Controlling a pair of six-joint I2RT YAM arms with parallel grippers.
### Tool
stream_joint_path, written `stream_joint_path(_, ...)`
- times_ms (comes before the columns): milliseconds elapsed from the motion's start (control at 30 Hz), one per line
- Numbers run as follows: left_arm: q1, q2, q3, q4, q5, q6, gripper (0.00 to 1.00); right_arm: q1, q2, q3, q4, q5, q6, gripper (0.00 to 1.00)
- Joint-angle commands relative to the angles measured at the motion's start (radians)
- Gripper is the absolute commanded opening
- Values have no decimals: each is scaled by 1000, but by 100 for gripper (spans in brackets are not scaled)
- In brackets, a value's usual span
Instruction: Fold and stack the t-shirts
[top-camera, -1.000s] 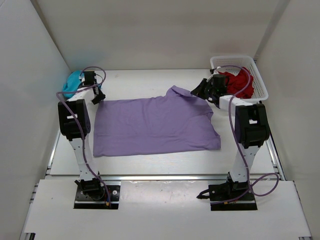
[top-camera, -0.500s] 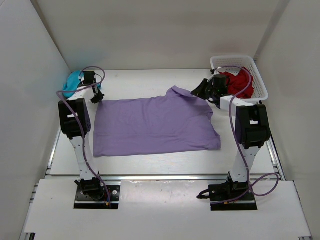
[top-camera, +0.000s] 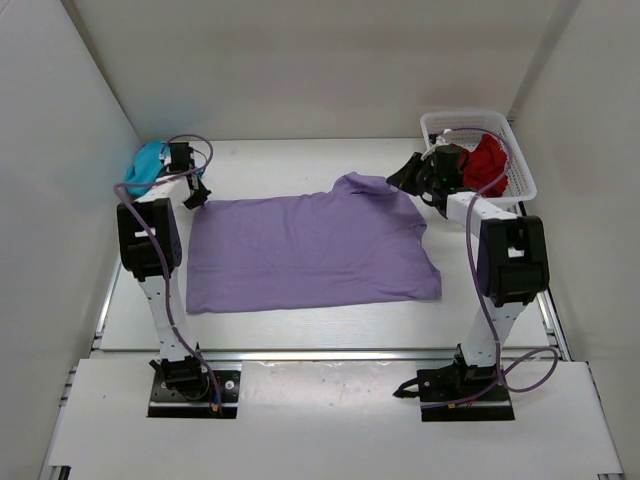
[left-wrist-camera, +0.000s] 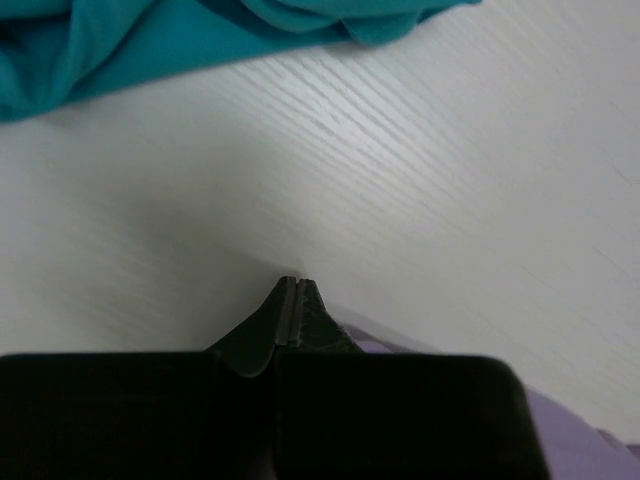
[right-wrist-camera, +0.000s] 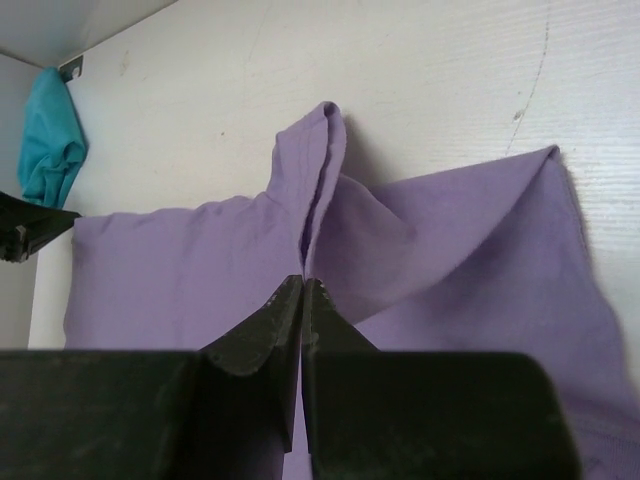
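One broad white wood-grain counter (top-camera: 300, 160) carries everything. Across its middle lies the pale lavender cloth t-shirt (top-camera: 310, 250), spread nearly flat. Its long axis runs left to right between the two arms. At the far right corner stands a white plastic mesh basket (top-camera: 520, 158) with the deep red cloth t-shirt (top-camera: 488, 158) bunched inside. By the far left wall the teal cloth t-shirt (top-camera: 145, 165) sits crumpled, apart from the lavender one.

The right claw (top-camera: 398, 181) pinches a raised fold at the lavender t-shirt's far right edge. The left claw (top-camera: 197, 197) stands at its far left corner, fingers pressed together.

Both claws sit on the far edge, each arm nearest its own corner. The body of the cloth lies toward the arm bases, so a fold would likely draw that edge nearward, across the short axis.

From above the pinch is only a small hump. The right wrist view shows a ridge of cloth running straight up into the right claw (right-wrist-camera: 302, 285). In the left wrist view the left claw (left-wrist-camera: 297, 290) meets over bare counter, with lavender (left-wrist-camera: 570, 440) only low at the right. Whether it has caught the hem cannot be told.
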Motion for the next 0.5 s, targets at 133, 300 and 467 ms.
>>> stream_joint_path(133, -3, -236, -146, 44, -15, 10, 0, -18, -258, -167, 41, 22, 35, 0)
stream_joint_path(300, 9, -374, -270, 73, -2, 7, 0, -3, -388, -299, 33, 73, 53, 0)
stream_joint_path(467, 44, -441, -365, 78, 28, 12, 0, 12, -509, -451, 9, 116, 73, 0)
